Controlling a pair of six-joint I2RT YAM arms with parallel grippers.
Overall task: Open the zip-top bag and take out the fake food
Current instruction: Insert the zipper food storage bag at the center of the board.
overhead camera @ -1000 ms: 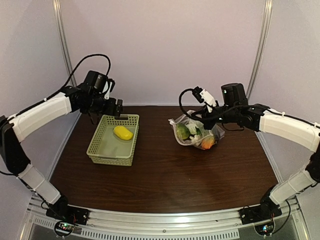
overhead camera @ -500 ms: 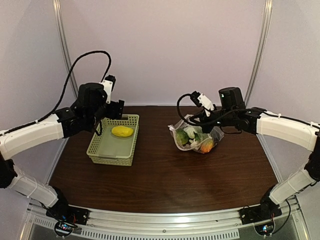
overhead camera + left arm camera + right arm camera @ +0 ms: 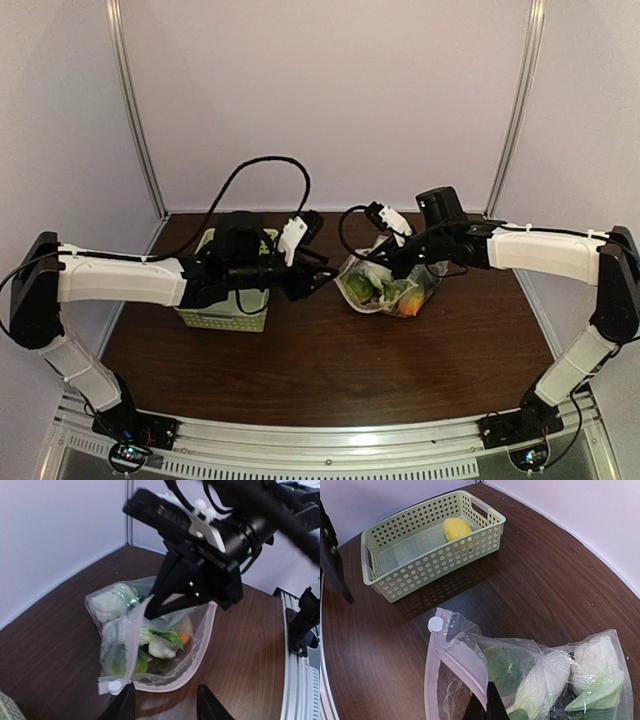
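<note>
Table [image 3: 330, 360]: dark wood-grain top. It carries the basket on my left half and the bag right of centre.

Left arm [image 3: 120, 280]: stretched low across the table towards the centre, passing over the basket in the top view.

Right arm [image 3: 545, 250]: reaching in from the right, with its wrist above the bag.

Basket [image 3: 445, 555]: pale green, with perforated walls. It stands flat on the table, well apart from the bag.

Bag [image 3: 385, 285]: clear crinkly plastic, resting on the table with its load sagging at the bottom. One lip of the mouth is raised. The other lip, with its pale zip strip [image 3: 200, 645], curves along the table. The mouth faces my left wrist camera.

Toy food [image 3: 165, 637]: green, whitish and orange pieces are packed inside the bag.

Left gripper [image 3: 165, 705]: jaws parted about halfway with nothing between them. It sits just short of the bag mouth, not touching it.

Right gripper [image 3: 487, 700]: jaws fully closed, pinching the raised lip of the bag and holding it up off the table.

Yellow piece [image 3: 457, 529]: lies alone on the basket floor, near one end.

Zip slider [image 3: 435, 624]: small white round tab at the end of the zip strip, on the side nearest the basket.
</note>
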